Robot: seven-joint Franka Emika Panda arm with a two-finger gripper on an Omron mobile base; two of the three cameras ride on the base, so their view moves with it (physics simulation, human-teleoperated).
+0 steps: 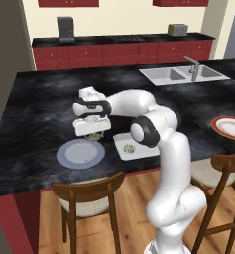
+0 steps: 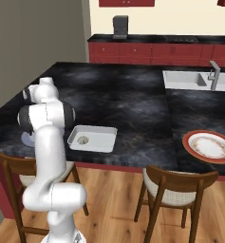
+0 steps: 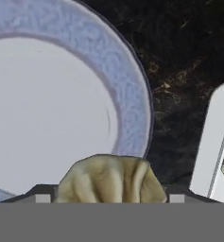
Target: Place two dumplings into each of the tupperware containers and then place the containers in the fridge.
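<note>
A black marbled island counter (image 1: 49, 99) is spread across the middle of both base views, with a steel sink (image 1: 181, 74) set in its upper right. The white arm (image 1: 163, 149) is seen rising from the lower right of the left base view and bent leftward. A round pale blue-grey plate (image 1: 80, 153) is found left of centre in that view, near the counter's front edge. Just right of it, a white tupperware container (image 2: 93, 138) is placed, and one dumpling (image 2: 83, 139) is held inside it. A red-rimmed plate (image 2: 209, 145) is seen at the right edge. The gripper (image 1: 93, 135) is poised above the blue-grey plate's far rim, clenched on a second dumpling (image 3: 109, 179), shown bottom centre in the hand view.
</note>
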